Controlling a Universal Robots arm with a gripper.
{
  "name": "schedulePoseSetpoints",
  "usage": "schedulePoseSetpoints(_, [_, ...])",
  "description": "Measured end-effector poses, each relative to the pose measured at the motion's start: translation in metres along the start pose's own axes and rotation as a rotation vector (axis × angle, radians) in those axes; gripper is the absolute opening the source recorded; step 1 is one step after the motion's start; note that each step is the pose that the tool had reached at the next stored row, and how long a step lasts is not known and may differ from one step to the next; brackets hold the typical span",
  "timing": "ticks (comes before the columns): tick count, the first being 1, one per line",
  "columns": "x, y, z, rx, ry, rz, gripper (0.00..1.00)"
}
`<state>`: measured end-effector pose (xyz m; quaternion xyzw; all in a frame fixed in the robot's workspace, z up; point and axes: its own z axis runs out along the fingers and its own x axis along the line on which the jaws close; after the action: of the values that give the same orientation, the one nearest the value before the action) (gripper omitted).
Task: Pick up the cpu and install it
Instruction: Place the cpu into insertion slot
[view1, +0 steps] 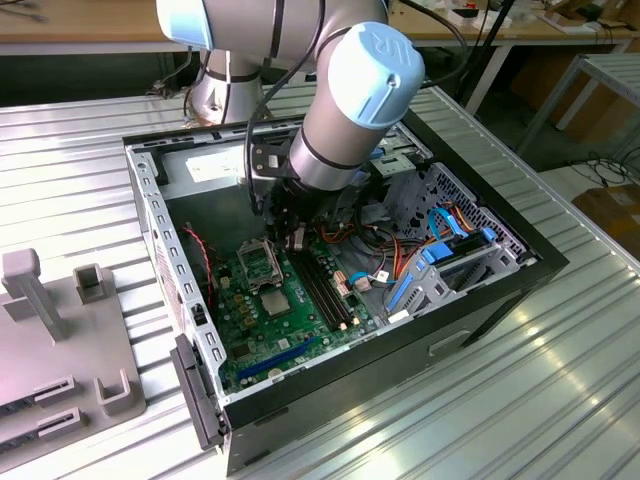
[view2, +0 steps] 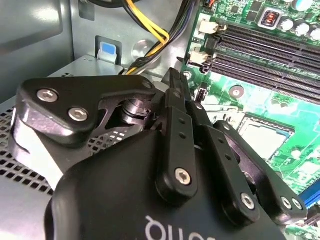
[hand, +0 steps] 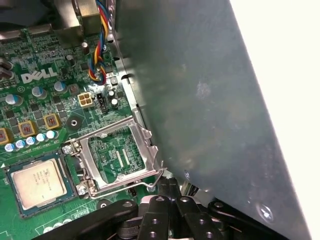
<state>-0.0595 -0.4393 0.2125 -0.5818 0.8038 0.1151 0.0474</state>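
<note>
Since the cpu (view1: 278, 303) lies flat and square inside its socket on the motherboard (view1: 300, 335), it looks placed already, with the gripper (view1: 287, 232) hanging a little past it, just beside the raised load plate (view1: 258, 262). From the exterior view the arm reaches steeply down into the open computer case (view1: 500, 300), probably because the case walls leave no other way in.

In the second wrist view the gripper's (view2: 173, 82) fingers (view2: 175, 115) appear pressed together into one narrow black blade, with nothing seen between them. The cpu (view2: 265, 139) sits off to one side of the fingertips, apart from them, a pale silver-grey square inside a dark socket rim on the green board.

In the first wrist view the load plate (hand: 117, 155), a thin bright metal frame, stands open just ahead of the fingertips, so the chip is uncovered and, I judge, not yet clamped. The cpu (hand: 37, 181) lies beyond that frame, level, its dull metal lid edged by a thin green border.
</note>
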Motion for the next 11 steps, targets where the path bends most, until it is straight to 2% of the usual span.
schedulePoseSetpoints(4, [-0.0001, 0.0001, -0.0009, 0.0073, 0.0231, 0.001, 0.11])
schedulePoseSetpoints(6, [-0.0002, 0.0001, -0.0011, 0.0122, 0.0381, 0.002, 0.11])
schedulePoseSetpoints(7, [-0.0002, 0.0001, -0.0013, 0.0135, 0.0425, 0.003, 0.11])
schedulePoseSetpoints(8, [-0.0003, 0.0002, -0.0023, 0.0142, 0.0450, 0.003, 0.11])
schedulePoseSetpoints(11, [-0.0012, 0.0008, -0.0061, 0.0144, 0.0452, 0.003, 0.11])
